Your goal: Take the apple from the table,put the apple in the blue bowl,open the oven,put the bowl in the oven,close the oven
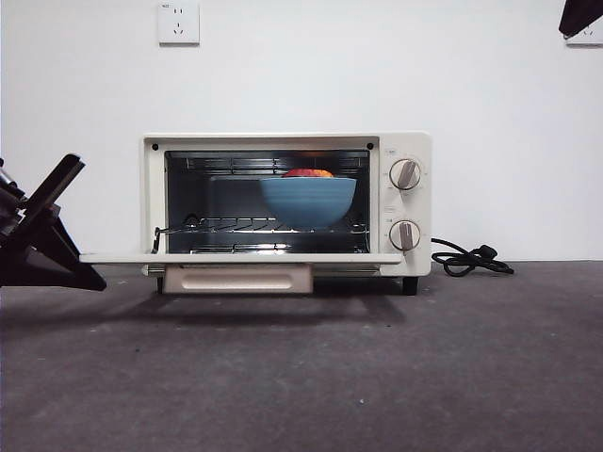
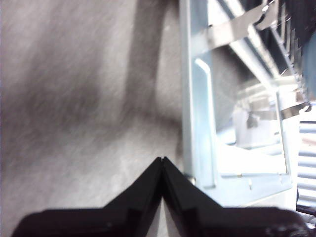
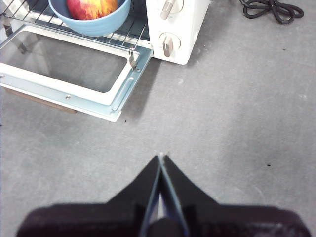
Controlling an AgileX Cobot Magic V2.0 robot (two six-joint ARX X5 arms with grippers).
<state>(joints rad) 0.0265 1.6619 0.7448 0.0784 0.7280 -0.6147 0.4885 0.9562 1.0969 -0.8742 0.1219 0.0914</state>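
The cream-white oven (image 1: 405, 151) stands at the back of the table (image 1: 377, 377) with its door (image 1: 236, 257) folded down flat. Inside, on the wire rack, sits the blue bowl (image 1: 308, 200) with the red apple (image 1: 308, 173) showing above its rim. The right wrist view shows the same bowl (image 3: 94, 24), apple (image 3: 91, 7) and open door (image 3: 69, 89) from above. My left gripper (image 2: 162, 160) is shut and empty, low beside the door's left corner (image 2: 197, 123); it is the dark shape (image 1: 42, 235) at the left edge. My right gripper (image 3: 161, 157) is shut, empty, above bare table.
A black power cord (image 1: 471, 259) lies coiled on the table right of the oven. Two knobs (image 1: 405, 174) are on the oven's right panel. A wall socket (image 1: 179, 23) sits on the white wall above. A dark arm tip (image 1: 579, 14) shows at the top right corner.
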